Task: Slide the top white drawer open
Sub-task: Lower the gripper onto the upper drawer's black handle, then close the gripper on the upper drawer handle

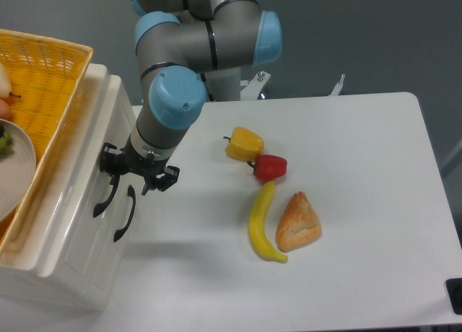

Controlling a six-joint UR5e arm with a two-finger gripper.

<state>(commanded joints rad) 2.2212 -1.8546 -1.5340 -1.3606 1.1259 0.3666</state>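
The white cabinet stands at the left with its front facing right. The top white drawer (83, 191) looks closed, and its curved black handle (105, 197) is the one on the left. The lower drawer's handle (124, 215) lies just right of it. My gripper (138, 175) hangs in front of the cabinet, open. Its left finger (109, 161) is at the upper end of the top handle and its right finger (168, 176) is over the table. Nothing is held between them.
A yellow wicker basket (50, 79) with a white plate (16, 169) sits on top of the cabinet. On the table to the right lie a yellow pepper (244, 143), a red pepper (270, 167), a banana (261, 223) and a pastry (297, 222).
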